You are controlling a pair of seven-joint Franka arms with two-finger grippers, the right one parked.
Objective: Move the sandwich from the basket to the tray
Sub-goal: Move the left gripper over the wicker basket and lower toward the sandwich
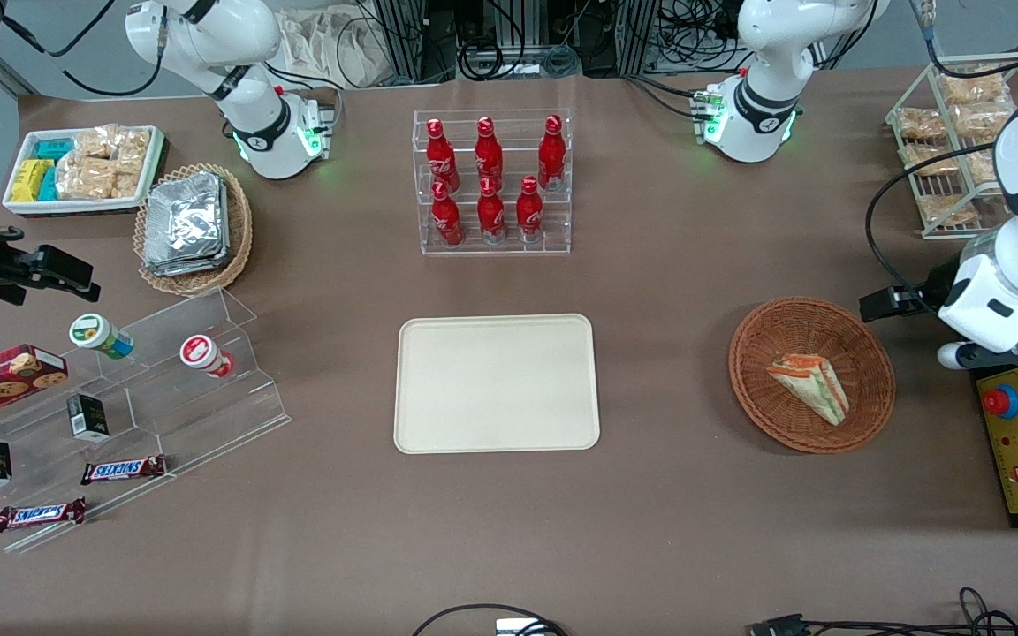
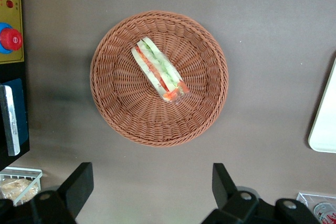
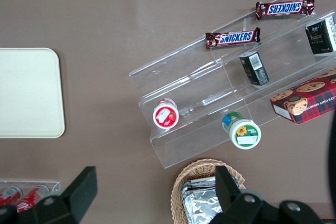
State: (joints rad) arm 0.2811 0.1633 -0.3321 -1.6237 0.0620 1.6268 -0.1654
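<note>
- Left gripper (image 2: 152, 190): fingers (image 2: 79, 182) spread wide and holding nothing, poised above bare table just beside the basket; in the front view plainly visible to the left of the white arm at the working arm's end of the table.
- Sandwich (image 1: 811, 385): triangular wedge, pale bread with green and orange-red layers, clear-wrapped, lying on its side inside the basket, slightly off centre.
- Basket (image 1: 761, 349): round, shallow, reddish-brown wicker, resting on the brown table toward the working arm's end, well apart from the tray.
- Tray (image 1: 497, 383): flat, cream-coloured, rectangular with rounded corners and a low rim, at mid-table, nothing on it.
- Clear acrylic rack (image 1: 493, 181) with six red bottles (image 1: 489, 152) in two rows: farther from the front camera than the tray.
- Yellow control box with red button (image 1: 1000, 400): beside the basket, at the table edge.
- Wire rack of beige snack packs (image 1: 960, 132): farther from the camera than the basket.
- Tan wicker basket of silver foil packs (image 1: 186, 225) and white bin of snack packs (image 1: 85, 168): toward the parked arm's end.
- Clear stepped shelf (image 1: 164, 389) with two Snickers bars (image 1: 123, 469), small cups and boxes: also toward the parked arm's end.
</note>
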